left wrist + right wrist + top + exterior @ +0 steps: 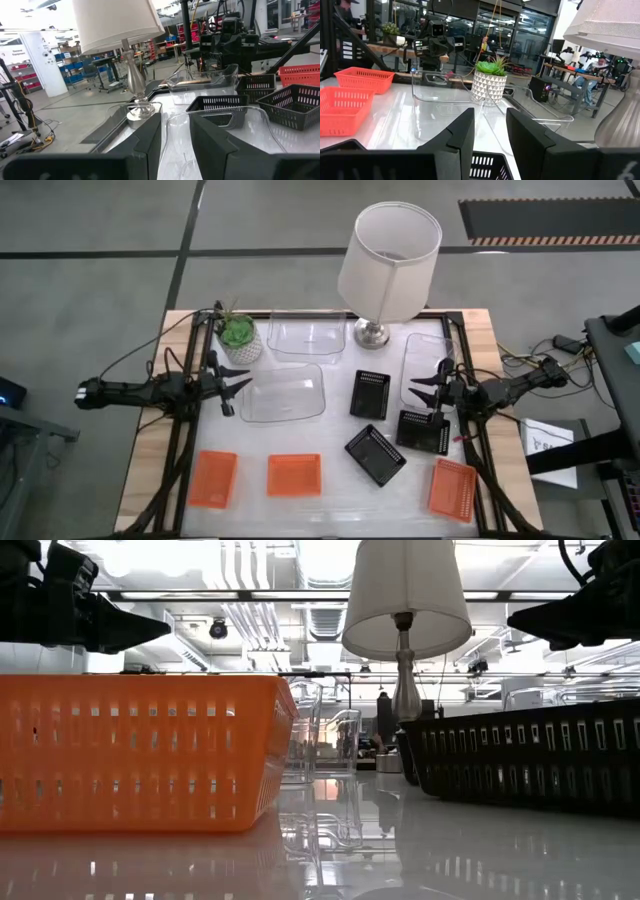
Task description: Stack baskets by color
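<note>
Left gripper (232,387) hangs at the left edge of the worktop (330,502), fingers parted a moderate gap w/ nothing between them, nose aimed at the near clear basket (284,392) just beside it. Right gripper (428,393) mirrors it on the other side, likewise part-open and empty, sitting over the edge of a second clear basket (425,362) w/ a black basket (421,430) just below. Nothing's stacked yet, I'd say: all nine lie single. Third clear basket (308,336) is at the back, between the potted plant (238,337) and the lamp (388,262). Two more black baskets, one mid-worktop (369,394) and one turned diagonal (375,454), cluster near the right arm; two orange baskets (213,478) (294,475) lie front-left, third orange basket (452,487) front-right. Each arm parked by its nearest clear basket looks like a ready pose, prob. so either can start on what's closest. Materials: clear ones are smooth see-through plastic, larger, rounded corners, thin walls; orange and black are slotted mesh plastic, small, shallow, rectangular, walls flaring slightly so they should nest. Worktop is glossy white, reflects things. Lamp has a white drum shade on a shiny metal stem and base; plant sits in a white patterned pot.
</note>
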